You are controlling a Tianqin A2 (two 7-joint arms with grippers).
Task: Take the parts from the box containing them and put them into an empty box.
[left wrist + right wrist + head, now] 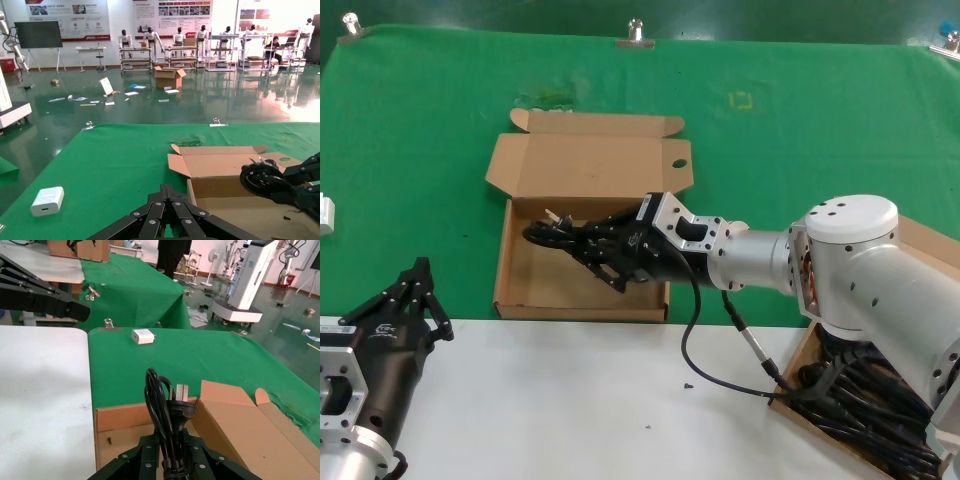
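The empty box lies open in the middle of the green mat, its lid with a small round hole folded back. My right gripper is shut on a black power cord bundle and holds it well above the box floor. In the right wrist view the cord stands up between the fingers. The box containing the parts sits at the near right, filled with black cords. My left gripper is shut and idle at the near left.
A white adapter lies on the mat at the far left and shows in the left wrist view. The white table front runs below the mat. Metal clips hold the mat's far edge.
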